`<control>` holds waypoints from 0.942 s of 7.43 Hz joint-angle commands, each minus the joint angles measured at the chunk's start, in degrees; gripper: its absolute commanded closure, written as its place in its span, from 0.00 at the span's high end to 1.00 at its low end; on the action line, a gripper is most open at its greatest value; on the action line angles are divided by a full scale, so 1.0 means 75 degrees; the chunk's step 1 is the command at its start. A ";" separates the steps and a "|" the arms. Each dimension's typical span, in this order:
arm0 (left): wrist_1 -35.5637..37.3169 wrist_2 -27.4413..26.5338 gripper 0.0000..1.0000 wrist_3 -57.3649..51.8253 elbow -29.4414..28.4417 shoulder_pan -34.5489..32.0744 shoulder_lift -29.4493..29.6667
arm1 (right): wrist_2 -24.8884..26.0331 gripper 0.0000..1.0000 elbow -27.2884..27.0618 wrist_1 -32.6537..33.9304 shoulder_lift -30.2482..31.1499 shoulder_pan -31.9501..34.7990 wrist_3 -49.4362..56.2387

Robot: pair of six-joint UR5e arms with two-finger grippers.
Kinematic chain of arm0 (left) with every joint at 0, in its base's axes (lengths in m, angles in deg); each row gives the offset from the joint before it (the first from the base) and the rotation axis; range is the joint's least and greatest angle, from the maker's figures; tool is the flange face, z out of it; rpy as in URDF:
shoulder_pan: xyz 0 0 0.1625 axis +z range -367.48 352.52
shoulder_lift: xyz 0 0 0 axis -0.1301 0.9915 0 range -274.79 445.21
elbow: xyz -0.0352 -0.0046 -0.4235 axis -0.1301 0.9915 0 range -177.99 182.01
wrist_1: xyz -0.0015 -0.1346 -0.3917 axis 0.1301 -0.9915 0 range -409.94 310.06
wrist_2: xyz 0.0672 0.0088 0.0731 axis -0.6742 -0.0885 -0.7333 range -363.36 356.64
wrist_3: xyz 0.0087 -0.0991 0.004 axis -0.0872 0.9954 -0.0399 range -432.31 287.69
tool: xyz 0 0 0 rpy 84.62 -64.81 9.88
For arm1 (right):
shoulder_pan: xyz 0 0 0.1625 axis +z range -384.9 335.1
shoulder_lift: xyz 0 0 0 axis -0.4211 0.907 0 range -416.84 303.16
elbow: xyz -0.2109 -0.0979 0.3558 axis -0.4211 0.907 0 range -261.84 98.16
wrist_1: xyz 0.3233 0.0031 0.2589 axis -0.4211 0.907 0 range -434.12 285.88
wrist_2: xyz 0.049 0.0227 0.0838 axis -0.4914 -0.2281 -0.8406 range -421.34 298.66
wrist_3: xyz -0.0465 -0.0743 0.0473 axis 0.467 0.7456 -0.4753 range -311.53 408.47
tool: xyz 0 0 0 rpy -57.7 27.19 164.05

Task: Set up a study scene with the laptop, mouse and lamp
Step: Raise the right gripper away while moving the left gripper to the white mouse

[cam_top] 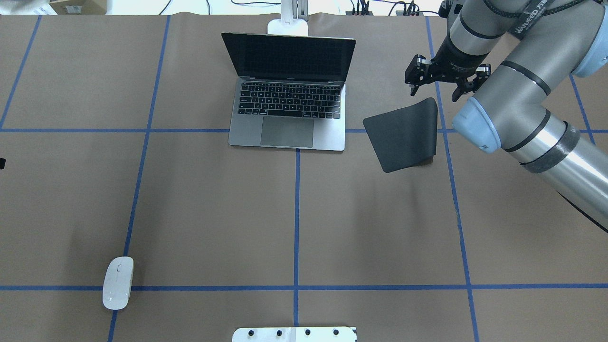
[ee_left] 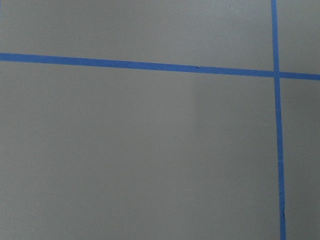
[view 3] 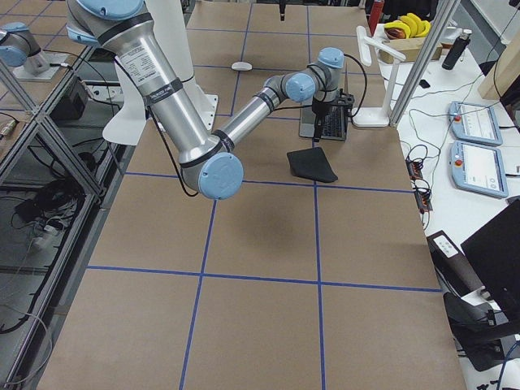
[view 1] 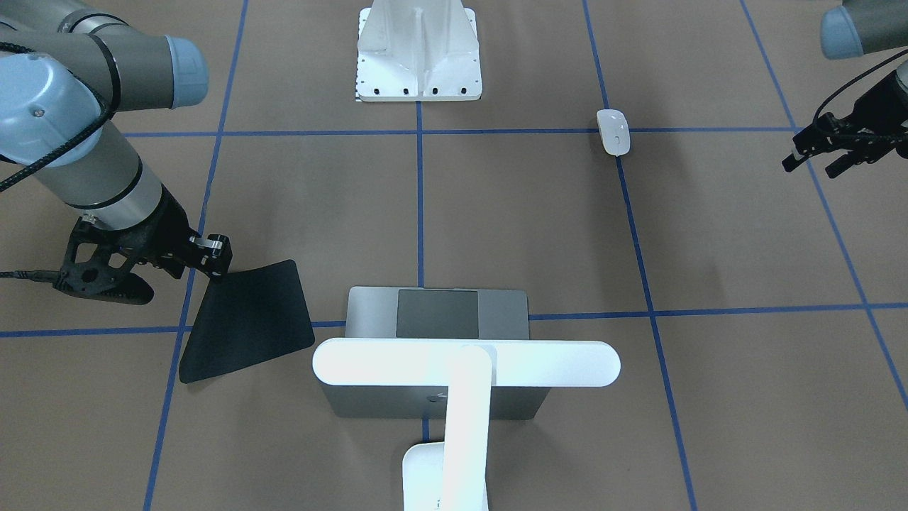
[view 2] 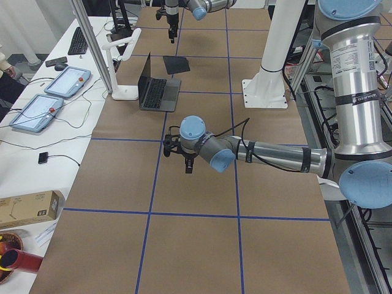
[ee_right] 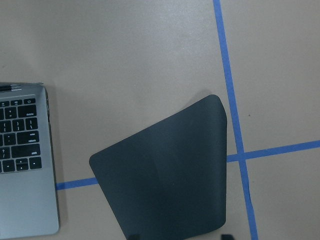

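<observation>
Left gripper (view 1: 813, 163): fingers apart, empty, above the bare table (cam_top: 190, 213), well apart from the mouse (cam_top: 118, 282). The mouse is a glossy white oval. It lies flat on a blue tape line (cam_top: 213, 288) at the near left, well apart from the laptop (cam_top: 289, 95).

Risk: its low, rounded shell may slip out of a 2-finger pinch if gripped off-centre.

The space-grey laptop stands open at the far centre, screen dark. The white lamp (view 1: 468, 363) rises behind it, with its light bar above the lid. The black mat (cam_top: 403, 135) lies just right of the laptop, 1 edge curled up.

Right gripper (cam_top: 434, 95): jaws apart, empty, above the mat's far edge.

Risk: a mouse set on the curl could slide.
</observation>
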 commanded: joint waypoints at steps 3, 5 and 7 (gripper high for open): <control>0.0384 -0.0450 0.99 0.1273 0.0089 0.0272 0.0403 | 0.0161 1.00 -0.0005 -0.0079 0.1092 0.0025 0.1795; 0.0395 -0.0927 0.99 0.2301 0.0543 0.1146 0.0544 | 0.0138 1.00 -0.0028 -0.0080 0.1842 0.0130 0.2723; 0.0454 -0.1351 0.99 0.3334 0.0989 0.2144 0.0556 | 0.0126 1.00 -0.0075 -0.0068 0.2615 0.0632 0.4151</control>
